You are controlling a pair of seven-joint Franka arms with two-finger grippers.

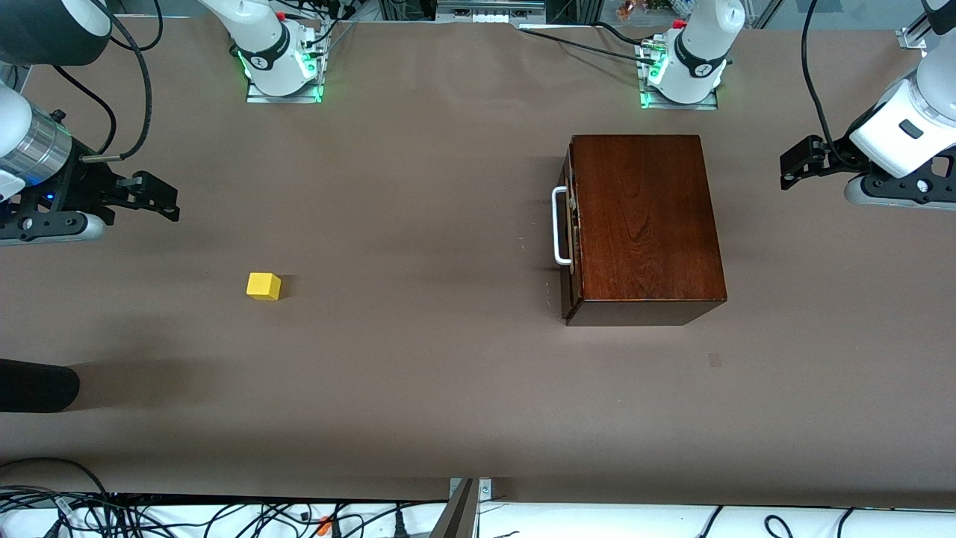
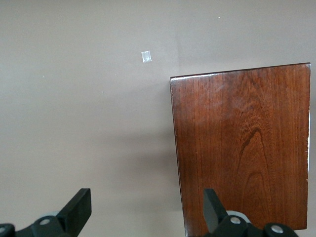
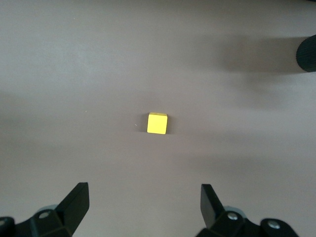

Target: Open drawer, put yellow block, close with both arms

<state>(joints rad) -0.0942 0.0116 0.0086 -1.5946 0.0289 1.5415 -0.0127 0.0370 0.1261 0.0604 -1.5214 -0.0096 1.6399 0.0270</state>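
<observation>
Brown table [image 1: 418, 187] bearing yellow block [image 1: 264, 286], drawer [image 1: 569, 224].

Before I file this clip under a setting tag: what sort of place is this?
Most likely a robotics lab bench. Two arms are bolted along one edge of a plain brown table, loose cables run along its edges, and the only props are a wooden box and a yellow block. The left gripper and right gripper hang open.

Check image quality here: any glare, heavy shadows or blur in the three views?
Front view: even light, sharp; the yellow block and the wooden box cast soft shadows on the table. Left wrist view: pale glare along the box's glossy top edge. Right wrist view: block sharp, broad soft shadows on the table, a dark object blurred at the frame edge.
</observation>
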